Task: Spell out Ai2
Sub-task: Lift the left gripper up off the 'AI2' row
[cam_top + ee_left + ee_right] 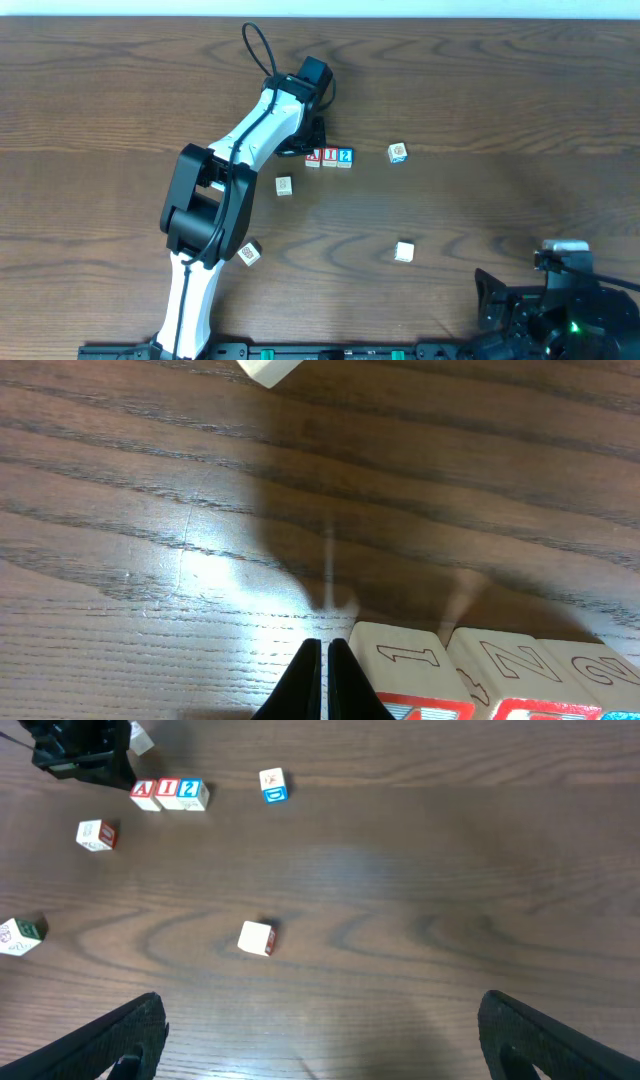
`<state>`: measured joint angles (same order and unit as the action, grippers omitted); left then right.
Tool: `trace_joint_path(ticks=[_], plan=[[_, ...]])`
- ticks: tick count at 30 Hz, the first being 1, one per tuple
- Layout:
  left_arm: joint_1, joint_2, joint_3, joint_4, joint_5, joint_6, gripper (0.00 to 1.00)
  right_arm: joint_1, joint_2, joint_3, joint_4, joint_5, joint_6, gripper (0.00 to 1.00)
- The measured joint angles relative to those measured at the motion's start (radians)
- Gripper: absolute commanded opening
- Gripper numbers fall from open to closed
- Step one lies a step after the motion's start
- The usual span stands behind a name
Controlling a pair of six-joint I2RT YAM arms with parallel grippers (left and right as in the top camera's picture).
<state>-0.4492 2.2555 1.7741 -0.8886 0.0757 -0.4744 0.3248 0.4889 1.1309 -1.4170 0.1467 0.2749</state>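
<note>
The small red-faced cube lettered A (313, 157), the white cube with a red I (329, 157) and the blue cube with a white 2 (345, 157) stand close side by side at the far middle of the brown wood-grain table (500, 100), reading A, I, 2 from left to right, so the spelling looks finished bar a last tidy. The left gripper (303, 150) sits just left of the A cube, jaws pressed together on nothing; its next move should be a clean retreat without knocking the row. The right gripper (320, 1010) hangs wide apart and empty at the near right, well away.
</note>
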Motion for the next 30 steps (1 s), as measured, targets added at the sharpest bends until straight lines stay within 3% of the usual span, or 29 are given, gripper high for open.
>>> trace_joint_path(ticks=[30], plan=[[0.0, 0.0, 0.0, 0.0, 0.026, -0.001, 0.06, 0.0, 0.0, 0.0, 0.0, 0.0, 0.0, 0.99]])
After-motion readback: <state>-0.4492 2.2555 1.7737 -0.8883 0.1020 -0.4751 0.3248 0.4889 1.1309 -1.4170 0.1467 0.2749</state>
